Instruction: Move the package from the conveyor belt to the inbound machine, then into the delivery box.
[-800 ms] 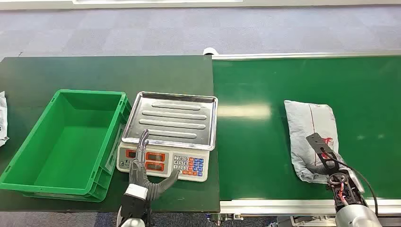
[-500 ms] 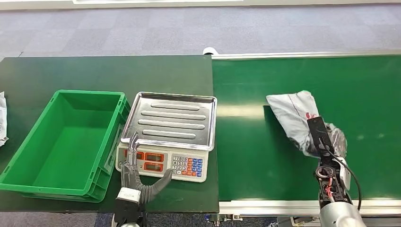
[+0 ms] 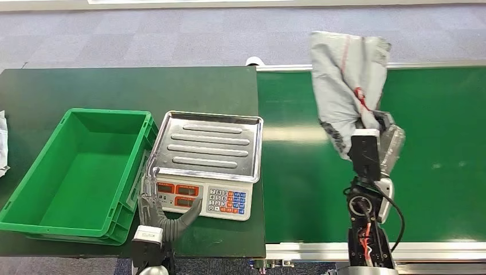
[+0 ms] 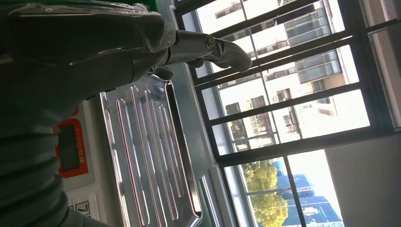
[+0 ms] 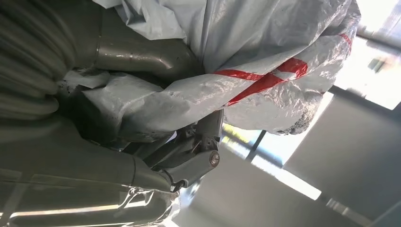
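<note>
- Grey crinkled plastic fills the right hand: its fingers are closed around one end of the soft grey mailer package with red markings, which is off the glossy green conveyor belt and up in the air above it.
- From the grip the package stands upward and away from the hand, its long axis close to upright, the free end highest and leaning slightly toward the scale side.
- In the right wrist view the film bunches and folds where the fingers press it, so it looks light, limp and thin; I judge it will sag and swing when carried, and the smooth film may slip.
- The hold is on a gathered end, not the middle; a fuller grasp across the bulk would probably steady it, though the contents cannot be told.
- Well to the left of this hand sits the white electronic scale with a ribbed steel tray, likely the inbound machine, its tray bare.
- Beyond that stands the green plastic crate, holding nothing.
- The left hand rests at the scale's front edge, fingers apart, gripping nothing.
</note>
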`<action>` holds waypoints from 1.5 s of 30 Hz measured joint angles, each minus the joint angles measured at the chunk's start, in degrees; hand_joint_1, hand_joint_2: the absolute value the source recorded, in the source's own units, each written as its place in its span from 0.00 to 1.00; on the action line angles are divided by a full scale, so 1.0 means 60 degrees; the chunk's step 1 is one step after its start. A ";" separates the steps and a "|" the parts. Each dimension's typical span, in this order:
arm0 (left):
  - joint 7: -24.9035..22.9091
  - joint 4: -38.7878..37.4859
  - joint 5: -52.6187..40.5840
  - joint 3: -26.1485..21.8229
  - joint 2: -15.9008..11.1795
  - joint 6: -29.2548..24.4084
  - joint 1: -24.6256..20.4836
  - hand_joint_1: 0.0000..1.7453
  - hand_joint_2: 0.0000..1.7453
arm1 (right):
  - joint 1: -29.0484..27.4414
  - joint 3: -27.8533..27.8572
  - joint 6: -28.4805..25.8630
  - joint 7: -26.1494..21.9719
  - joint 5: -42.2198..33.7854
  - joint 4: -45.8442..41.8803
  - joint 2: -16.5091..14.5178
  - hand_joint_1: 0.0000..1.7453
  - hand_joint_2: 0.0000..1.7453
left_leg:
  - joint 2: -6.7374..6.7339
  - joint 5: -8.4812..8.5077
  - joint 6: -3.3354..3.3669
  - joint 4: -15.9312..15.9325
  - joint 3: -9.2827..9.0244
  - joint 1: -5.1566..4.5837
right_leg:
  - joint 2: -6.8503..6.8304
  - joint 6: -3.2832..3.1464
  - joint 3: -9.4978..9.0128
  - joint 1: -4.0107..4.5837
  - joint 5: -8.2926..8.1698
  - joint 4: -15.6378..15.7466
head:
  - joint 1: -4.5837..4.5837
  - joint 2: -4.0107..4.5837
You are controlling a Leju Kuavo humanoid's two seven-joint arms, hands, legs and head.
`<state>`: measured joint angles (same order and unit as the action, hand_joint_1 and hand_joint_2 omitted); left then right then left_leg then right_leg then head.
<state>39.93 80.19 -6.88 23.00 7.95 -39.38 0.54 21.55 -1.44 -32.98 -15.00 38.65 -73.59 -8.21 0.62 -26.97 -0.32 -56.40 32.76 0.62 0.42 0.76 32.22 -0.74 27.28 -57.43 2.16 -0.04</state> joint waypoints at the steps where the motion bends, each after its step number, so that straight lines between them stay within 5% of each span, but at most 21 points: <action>1: 0.0004 -0.0027 0.0140 -0.0002 -0.0005 0.0014 -0.0125 0.00 1.00 | 0.0002 -0.0415 0.0401 0.0022 0.0218 -0.0054 -0.0117 1.00 1.00 | 0.0000 0.0001 -0.0002 0.0001 -0.0001 0.0004 | 0.0001 -0.0001 0.0000 0.0004 0.0000 -0.0001 | 0.0000 0.0000; 5: 0.0014 -0.0211 0.0469 -0.0025 -0.0007 0.0124 -0.0799 0.00 1.00 | 0.0199 -0.2021 0.2007 -0.0166 0.0686 0.0393 -0.0460 1.00 1.00 | 0.0008 0.0013 -0.0016 0.0002 -0.0001 0.0013 | -0.0008 -0.0003 -0.0003 0.0012 -0.0001 -0.0004 | -0.0002 0.0001; 9: 0.0019 -0.0363 0.0531 -0.0094 -0.0010 0.0163 -0.1149 0.00 1.00 | 0.0352 -0.2815 0.2290 -0.0402 0.0693 0.0980 -0.0618 1.00 1.00 | 0.0016 0.0016 -0.0018 0.0002 0.0004 0.0010 | -0.0020 -0.0002 -0.0006 0.0006 -0.0002 -0.0006 | -0.0005 0.0000; 10: 0.0019 -0.0389 0.0526 -0.0110 -0.0010 0.0144 -0.1186 0.00 1.00 | 0.0388 -0.2911 0.2419 -0.0414 0.0689 0.1085 -0.0624 0.84 1.00 | 0.0014 0.0014 -0.0018 0.0002 0.0005 0.0007 | -0.0018 -0.0002 -0.0005 0.0003 -0.0002 -0.0005 | -0.0005 0.0000; 13: 0.0019 -0.0439 0.0430 -0.0230 -0.0015 0.0015 -0.1264 0.00 1.00 | 0.0486 -0.3159 0.3054 -0.0285 0.0744 0.1462 -0.0644 0.09 1.00 | 0.0012 0.0010 -0.0018 0.0001 0.0009 -0.0001 | -0.0015 -0.0001 -0.0001 -0.0002 -0.0002 -0.0003 | -0.0005 0.0000; 14: 0.0020 -0.0441 0.0343 -0.0319 -0.0016 -0.0017 -0.1274 0.00 1.00 | 0.0530 -0.3219 0.3185 -0.0187 0.0806 0.1641 -0.0656 0.00 1.00 | 0.0013 0.0010 -0.0018 0.0001 0.0010 -0.0001 | -0.0015 -0.0001 -0.0001 -0.0002 -0.0001 -0.0002 | -0.0004 0.0000; 24: -0.0118 0.0288 -0.0730 -0.1641 -0.0007 -0.0055 -0.0946 0.00 1.00 | 0.0864 -0.3158 0.2873 0.0179 0.1084 0.2796 -0.0678 0.00 1.00 | 0.0007 0.0010 -0.0019 0.0001 0.0009 0.0005 | -0.0015 -0.0002 0.0006 0.0003 -0.0001 -0.0003 | -0.0005 0.0001; 34: -0.0347 0.0630 -0.1324 -0.1919 0.0000 0.0088 -0.0825 0.00 1.00 | 0.0773 -0.3014 0.2344 0.0124 0.0931 0.2786 -0.0676 0.00 1.00 | 0.0009 0.0010 -0.0019 -0.0001 0.0008 0.0003 | -0.0015 -0.0002 0.0007 0.0001 -0.0001 -0.0002 | -0.0004 0.0000; 39: -0.1814 0.0649 -0.3541 -0.1477 -0.0061 0.1372 -0.1184 0.00 1.00 | -0.0095 -0.2825 0.1425 -0.0645 -0.0210 0.1385 -0.0704 0.00 1.00 | 0.0016 0.0010 -0.0019 -0.0002 0.0010 0.0003 | -0.0018 -0.0002 0.0013 0.0000 0.0000 -0.0002 | -0.0005 0.0000; 45: -0.3131 0.0111 -0.4914 -0.0473 -0.0185 0.3202 -0.2510 0.00 1.00 | -0.1393 -0.2794 0.0782 -0.1463 -0.1456 -0.1016 -0.0635 0.00 1.00 | 0.0016 0.0009 -0.0018 -0.0003 0.0014 0.0002 | -0.0018 -0.0001 0.0024 -0.0001 -0.0001 0.0003 | -0.0005 0.0000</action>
<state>21.14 80.86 -36.37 20.16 6.84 -20.17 -14.52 13.19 -18.21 -28.29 -23.78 29.92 -79.68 -12.03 0.71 -26.92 -0.43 -56.42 32.84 0.63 0.31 0.75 32.36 -0.74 27.28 -57.42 2.13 -0.04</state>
